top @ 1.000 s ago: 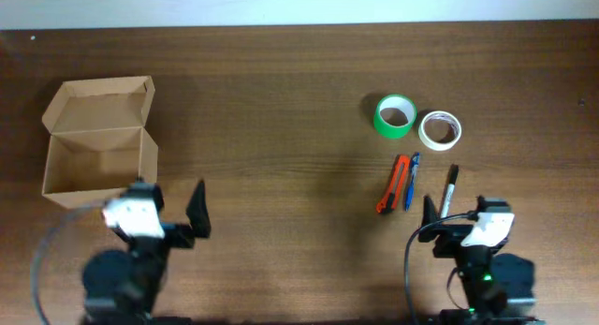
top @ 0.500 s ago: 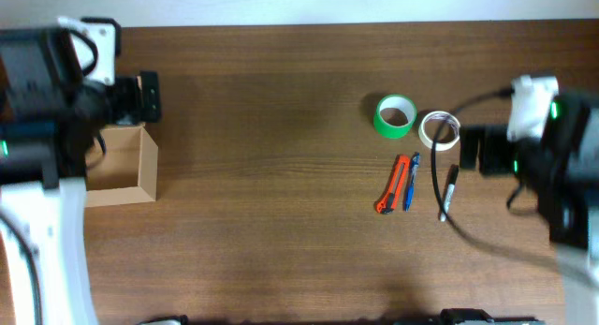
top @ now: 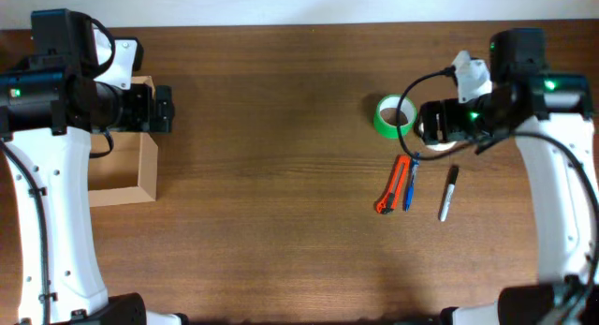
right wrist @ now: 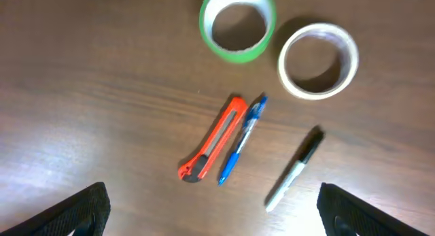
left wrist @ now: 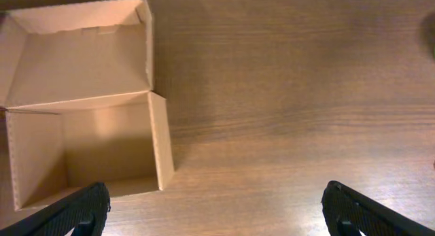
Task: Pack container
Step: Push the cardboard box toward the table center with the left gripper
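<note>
The container (top: 147, 166) is a tan cardboard box at the left of the table, partly hidden under my left arm. In the left wrist view the container (left wrist: 160, 141) stands open and empty, its flap lid (left wrist: 75, 56) folded back. My left gripper (top: 164, 109) hangs open above the box's right edge, and the left gripper (left wrist: 217, 212) holds nothing. My right gripper (top: 429, 120) hovers open over the white tape roll (right wrist: 318, 59). Below the right gripper (right wrist: 219, 212) lie a green tape roll (right wrist: 238, 22), an orange cutter (right wrist: 214, 147), a blue pen (right wrist: 241, 147) and a marker (right wrist: 296, 169).
On the right half of the brown table (top: 271, 175) sit the green tape roll (top: 395, 115), orange cutter (top: 394, 184), blue pen (top: 410, 183) and marker (top: 449, 192), close together. Both white arms reach in along the left and right sides.
Both arms have risen from the front edge and swung toward the back: the left now over the box, the right over the tape rolls. Both grippers stayed open; no object moved.
</note>
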